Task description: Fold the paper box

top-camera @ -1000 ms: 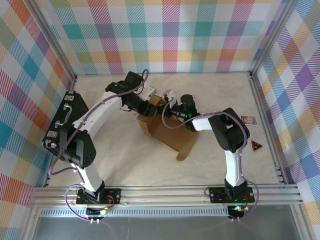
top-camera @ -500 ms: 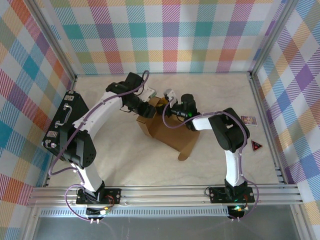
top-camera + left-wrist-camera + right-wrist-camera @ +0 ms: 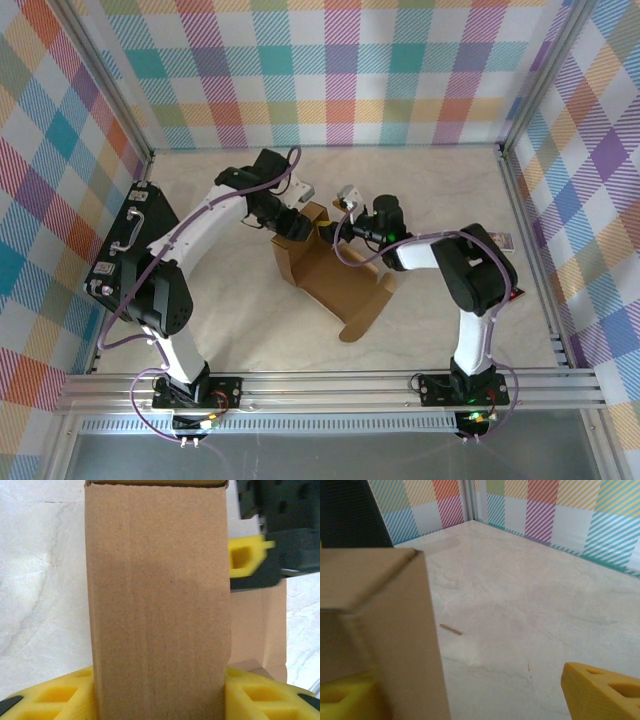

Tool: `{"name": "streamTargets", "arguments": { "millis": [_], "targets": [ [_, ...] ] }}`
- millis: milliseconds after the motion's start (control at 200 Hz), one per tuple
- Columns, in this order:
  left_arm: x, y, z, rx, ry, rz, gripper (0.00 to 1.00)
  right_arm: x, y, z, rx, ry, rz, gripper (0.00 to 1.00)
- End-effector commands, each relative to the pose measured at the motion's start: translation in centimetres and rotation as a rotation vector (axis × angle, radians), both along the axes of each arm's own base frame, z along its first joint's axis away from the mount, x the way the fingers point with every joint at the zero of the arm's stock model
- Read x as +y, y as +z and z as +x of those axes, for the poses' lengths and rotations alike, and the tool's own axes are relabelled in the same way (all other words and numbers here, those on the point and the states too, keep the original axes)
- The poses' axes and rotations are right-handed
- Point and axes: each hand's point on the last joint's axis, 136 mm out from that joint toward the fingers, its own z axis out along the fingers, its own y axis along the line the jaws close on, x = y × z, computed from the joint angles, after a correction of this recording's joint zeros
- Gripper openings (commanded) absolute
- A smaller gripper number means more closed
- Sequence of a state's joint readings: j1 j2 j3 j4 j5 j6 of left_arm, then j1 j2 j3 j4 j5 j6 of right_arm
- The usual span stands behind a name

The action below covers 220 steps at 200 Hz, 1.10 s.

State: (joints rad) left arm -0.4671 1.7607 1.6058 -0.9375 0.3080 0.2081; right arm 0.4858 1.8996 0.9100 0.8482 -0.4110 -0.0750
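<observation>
My left gripper (image 3: 159, 695) is closed on the paper box (image 3: 325, 270). An upright brown wall of the box stands between my yellow pads (image 3: 50, 700), one pad on each face, and the grip looks square. Seen from above, the box sits half formed on the table (image 3: 440, 330), with that wall raised at its far-left end and a long flap lying flat toward the near right.

My right gripper (image 3: 475, 695) is at the same far end of the box, just right of the wall I hold. Its jaws stand wide and clamp nothing. One finger sits beside a cardboard panel and the other is well clear on the open side.

I judge the step to be raising and locking the walls at this end. My left should act as the anchor, firm and untwisted, or the crease may tear and the box may slide. My right should meet the neighbouring flap with the flat of a finger, press near the crease rather than the free edge, and fold it toward the held wall. Corrugated board tends to spring back, so I expect to push slightly past square.

Beyond the box, a thin sliver (image 3: 450, 629) lies on the table, well apart from it and no obstacle.
</observation>
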Motion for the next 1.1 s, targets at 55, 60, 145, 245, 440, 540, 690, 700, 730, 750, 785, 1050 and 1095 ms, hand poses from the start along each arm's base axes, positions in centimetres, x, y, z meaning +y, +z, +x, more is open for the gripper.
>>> {"name": "streamTargets", "arguments": {
  "millis": [55, 60, 145, 245, 440, 540, 690, 700, 730, 750, 785, 1050, 1095],
  "targets": [
    [0.1, -1.6, 0.0, 0.02, 0.031, 0.02, 0.53, -0.2, 0.9, -2.9, -0.024, 0.114, -0.053, 0.84],
    [0.1, -1.6, 0.0, 0.02, 0.032, 0.019, 0.53, -0.2, 0.9, -2.9, -0.024, 0.114, -0.054, 0.84],
    [0.3, -1.8, 0.2, 0.005, 0.049, 0.028, 0.53, -1.0, 0.7, -3.3, -0.003, 0.068, -0.052, 0.84],
    [0.6, -1.7, 0.4, -0.018, 0.065, 0.038, 0.53, -2.1, 1.1, -3.6, 0.027, 0.006, -0.044, 0.84],
    [0.4, -1.7, 0.0, -0.066, 0.081, 0.034, 0.53, -5.1, 1.0, -3.4, 0.193, -0.186, -0.04, 0.83],
    [0.5, -2.1, -0.3, -0.084, 0.083, 0.063, 0.53, -6.9, -0.4, -3.2, 0.384, -0.3, -0.06, 0.82],
    [0.0, -1.8, -0.8, -0.106, 0.07, 0.076, 0.53, -10.5, -3.4, -3.2, 0.805, -0.475, -0.068, 0.74],
    [0.0, -1.8, -0.8, -0.106, 0.069, 0.074, 0.53, -10.5, -3.5, -3.3, 0.818, -0.474, -0.068, 0.74],
    [-0.2, -1.6, -0.9, -0.112, 0.066, 0.069, 0.53, -10.7, -4.0, -3.5, 0.849, -0.481, -0.071, 0.72],
    [-0.3, -1.6, -0.9, -0.113, 0.064, 0.068, 0.53, -10.9, -4.3, -3.6, 0.864, -0.49, -0.076, 0.72],
    [-0.5, -1.5, -1.0, -0.113, 0.061, 0.069, 0.53, -11.2, -4.7, -3.7, 0.878, -0.502, -0.091, 0.7],
    [-1.0, -2.5, -1.2, -0.088, 0.066, 0.107, 0.53, -8.6, -7.1, -6.2, 1.052, -0.333, -0.071, 0.38],
    [-1.1, -2.5, -1.1, -0.085, 0.067, 0.116, 0.53, -7.9, -7.2, -6.7, 1.076, -0.301, -0.058, 0.34]
  ]
}}
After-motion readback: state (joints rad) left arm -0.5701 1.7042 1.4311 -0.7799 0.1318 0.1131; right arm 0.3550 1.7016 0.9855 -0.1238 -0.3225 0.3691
